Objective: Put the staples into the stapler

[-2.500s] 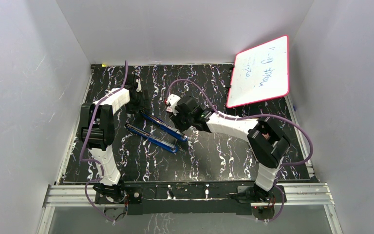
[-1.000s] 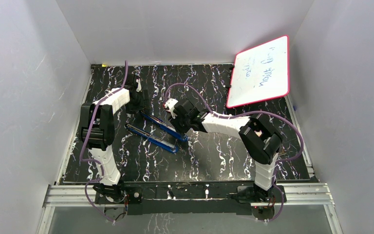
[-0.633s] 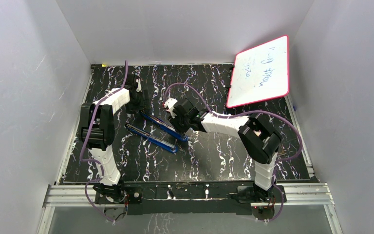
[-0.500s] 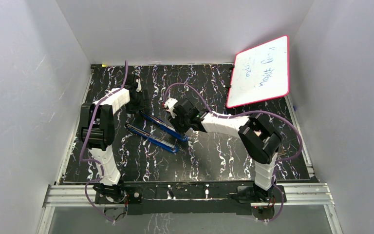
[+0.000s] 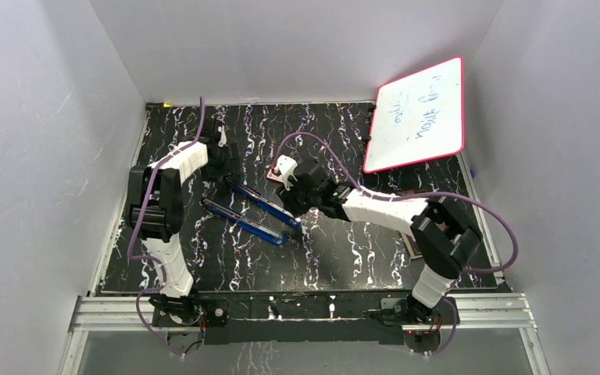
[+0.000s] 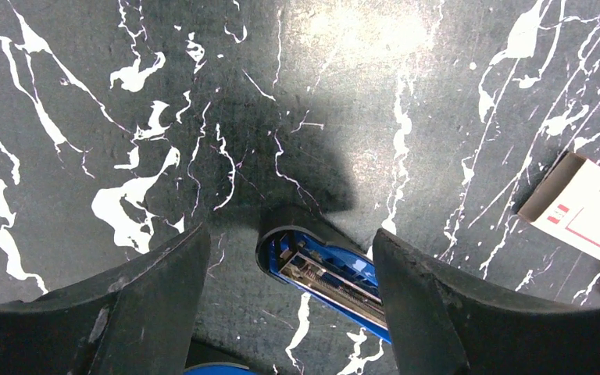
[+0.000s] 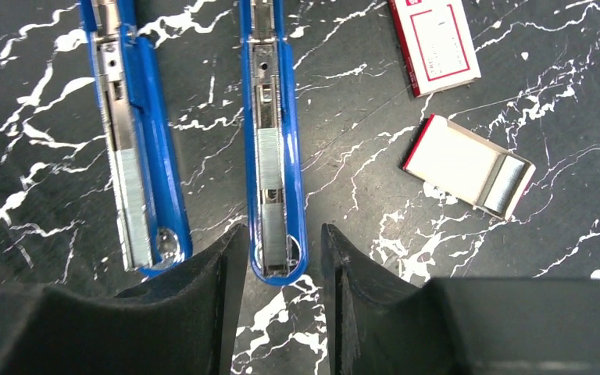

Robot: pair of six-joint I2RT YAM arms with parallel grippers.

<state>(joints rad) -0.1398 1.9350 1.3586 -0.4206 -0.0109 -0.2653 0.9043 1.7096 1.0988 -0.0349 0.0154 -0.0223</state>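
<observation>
Two blue staplers lie swung open on the black marbled table, side by side. In the right wrist view a silvery strip of staples [image 7: 269, 156] sits in the channel of the right stapler [image 7: 273, 94]. My right gripper [image 7: 283, 228] is open, its jaws standing either side of that stapler's rounded tip with a gap showing on the right. More staples [image 7: 508, 183] lie in a small cardboard tray. My left gripper [image 6: 291, 234] is open around the same stapler's far end [image 6: 320, 266], not touching it.
A red-and-white box sleeve [image 7: 433, 43] lies just beyond the cardboard tray [image 7: 461, 160], right of the staplers. A red-framed whiteboard [image 5: 418, 113] leans at the back right. White walls close in the table on three sides.
My right arm's elbow has swung out to the right and the wrist has drawn back a little from the staplers. Its jaws have widened. The left arm has not moved.
</observation>
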